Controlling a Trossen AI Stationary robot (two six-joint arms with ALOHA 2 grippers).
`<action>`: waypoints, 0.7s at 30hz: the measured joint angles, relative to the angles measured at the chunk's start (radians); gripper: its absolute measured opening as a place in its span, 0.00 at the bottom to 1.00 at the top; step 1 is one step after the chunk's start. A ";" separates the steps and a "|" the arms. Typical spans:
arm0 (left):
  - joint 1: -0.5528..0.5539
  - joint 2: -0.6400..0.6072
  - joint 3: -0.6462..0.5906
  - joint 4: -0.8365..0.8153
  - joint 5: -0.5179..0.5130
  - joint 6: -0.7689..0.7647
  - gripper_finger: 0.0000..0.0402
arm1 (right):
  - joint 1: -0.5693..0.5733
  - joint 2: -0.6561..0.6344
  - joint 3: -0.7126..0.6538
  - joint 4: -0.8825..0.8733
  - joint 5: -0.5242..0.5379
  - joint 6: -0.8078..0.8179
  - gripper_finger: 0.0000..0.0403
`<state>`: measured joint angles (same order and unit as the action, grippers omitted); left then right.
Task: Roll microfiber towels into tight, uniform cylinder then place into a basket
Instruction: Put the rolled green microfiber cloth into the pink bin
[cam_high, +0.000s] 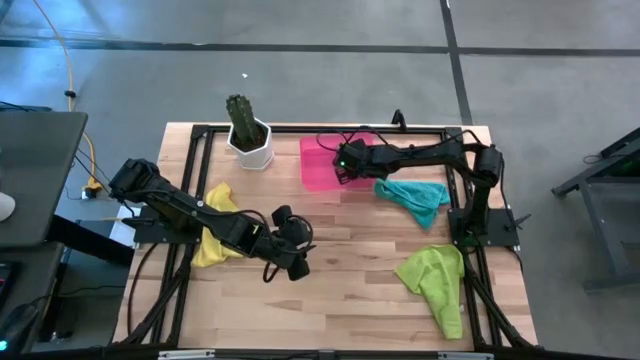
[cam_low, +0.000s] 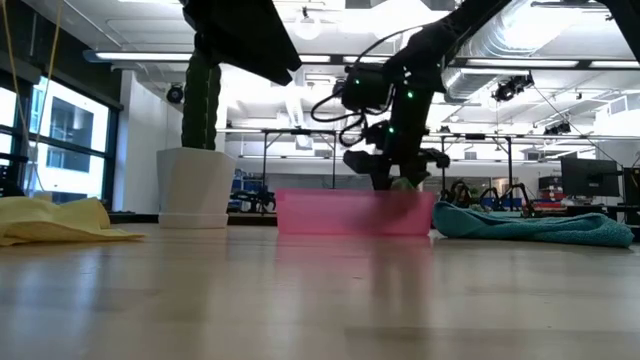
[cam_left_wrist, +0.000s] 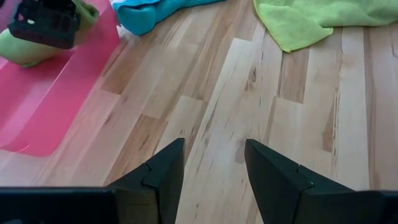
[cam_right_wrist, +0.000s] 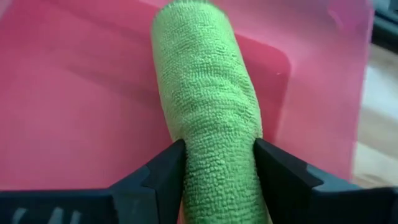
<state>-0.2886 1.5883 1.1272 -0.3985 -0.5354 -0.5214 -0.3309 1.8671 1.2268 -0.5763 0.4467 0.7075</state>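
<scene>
My right gripper (cam_right_wrist: 217, 146) is over the pink basket (cam_high: 318, 170) at the table's far middle. It is shut on a rolled lime green towel (cam_right_wrist: 205, 93), which also shows in the left wrist view (cam_left_wrist: 25, 50). My left gripper (cam_left_wrist: 214, 146) is open and empty above the bare table at the near middle (cam_high: 297, 262). A yellow towel (cam_high: 215, 240) lies crumpled under the left arm. A teal towel (cam_high: 415, 197) lies right of the basket. A second lime green towel (cam_high: 440, 282) lies loose at the near right. My right gripper pinches the rolled lime green towel between its two fingers, on the roll's two long sides (cam_right_wrist: 245, 158) near its closer end. The fingers slant down from the table's right side and lie along the roll. The roll reaches out past the fingertips over the basket's floor (cam_right_wrist: 74, 93); whether it rests there I cannot tell.
A white pot with a green cactus (cam_high: 248, 135) stands just left of the basket at the far edge. Black frame rails (cam_high: 190, 180) run along the table's left, far and right sides. Bare wood (cam_high: 350, 300) lies at the near middle.
</scene>
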 joint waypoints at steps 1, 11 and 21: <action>0.000 0.000 0.000 0.000 0.000 -0.001 0.39 | -0.002 0.000 0.017 -0.027 0.000 -0.013 0.44; 0.000 0.000 0.000 0.000 0.000 -0.010 0.39 | -0.003 -0.001 0.052 -0.111 -0.047 -0.095 0.44; 0.000 0.000 0.000 0.001 0.000 -0.018 0.39 | -0.017 -0.001 0.020 -0.009 -0.091 -0.269 0.44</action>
<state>-0.2886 1.5883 1.1271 -0.3978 -0.5350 -0.5392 -0.3477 1.8664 1.2465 -0.5849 0.3553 0.4389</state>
